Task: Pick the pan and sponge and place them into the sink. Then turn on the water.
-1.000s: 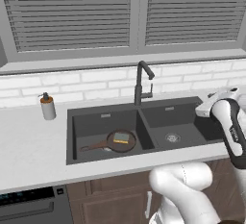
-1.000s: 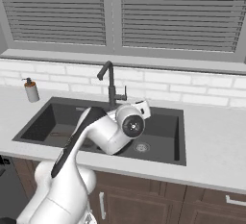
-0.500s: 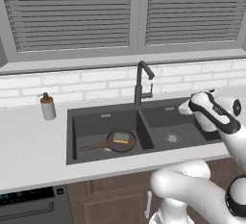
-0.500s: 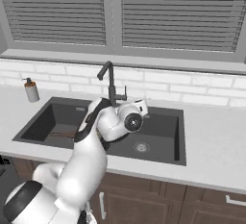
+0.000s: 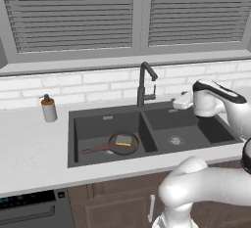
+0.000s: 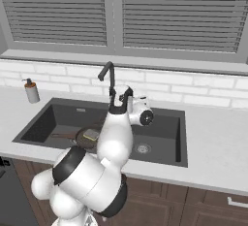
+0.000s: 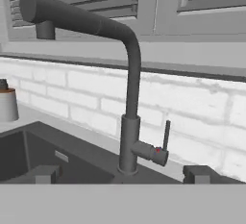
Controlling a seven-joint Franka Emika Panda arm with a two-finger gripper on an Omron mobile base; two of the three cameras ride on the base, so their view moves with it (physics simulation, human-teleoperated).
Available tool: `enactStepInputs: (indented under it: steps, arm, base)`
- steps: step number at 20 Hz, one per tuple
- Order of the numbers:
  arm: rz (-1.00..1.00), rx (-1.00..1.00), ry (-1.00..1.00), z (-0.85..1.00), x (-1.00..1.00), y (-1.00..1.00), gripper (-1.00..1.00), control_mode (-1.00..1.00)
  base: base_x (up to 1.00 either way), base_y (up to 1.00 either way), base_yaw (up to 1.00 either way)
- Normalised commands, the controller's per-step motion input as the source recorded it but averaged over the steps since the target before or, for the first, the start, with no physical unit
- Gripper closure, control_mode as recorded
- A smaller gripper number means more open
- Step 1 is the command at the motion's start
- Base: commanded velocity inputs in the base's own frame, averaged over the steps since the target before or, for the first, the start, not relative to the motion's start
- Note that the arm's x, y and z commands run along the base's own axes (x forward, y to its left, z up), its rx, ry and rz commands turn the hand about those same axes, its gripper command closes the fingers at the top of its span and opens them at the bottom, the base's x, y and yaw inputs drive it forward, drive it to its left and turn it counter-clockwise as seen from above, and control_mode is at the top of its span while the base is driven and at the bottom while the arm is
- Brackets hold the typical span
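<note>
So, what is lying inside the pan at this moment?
The pan rests in the left basin of the sink, and the sponge lies flat inside it. The pan floor under the sponge is covered. In the right base view the arm hides part of the pan.

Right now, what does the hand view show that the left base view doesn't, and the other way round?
The hand view alone gives a close look at the faucet lever, standing upright beside the faucet's base with a small red mark, with the gripper's two tips wide apart below it.

The left base view alone shows the pan in the left basin of the sink with the sponge lying in it, and the right basin's drain.

Both show the faucet, the soap dispenser, the brick wall and the window blinds. No water runs.
</note>
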Motion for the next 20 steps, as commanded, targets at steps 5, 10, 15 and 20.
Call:
enactStepInputs:
  steps: [5, 10, 15, 20]
  arm:
    - [0.21, 0.17, 0.0, -0.22, 0.34, 0.0, -1.0, -1.0]
    - [0.11, 0.12, -0.04, -0.08, 0.11, 0.0, -1.0, -1.0]
    - [0.06, 0.07, -0.13, 0.0, 0.23, 0.0, -1.0, -1.0]
    - [0.01, 0.01, -0.11, 0.0, 0.26, 0.07, -1.0, -1.0]
  base:
    - [0.0, 0.0, 0.0]
    - [0.0, 0.0, 0.0]
    - [0.0, 0.0, 0.0]
    - [0.0, 0.0, 0.0]
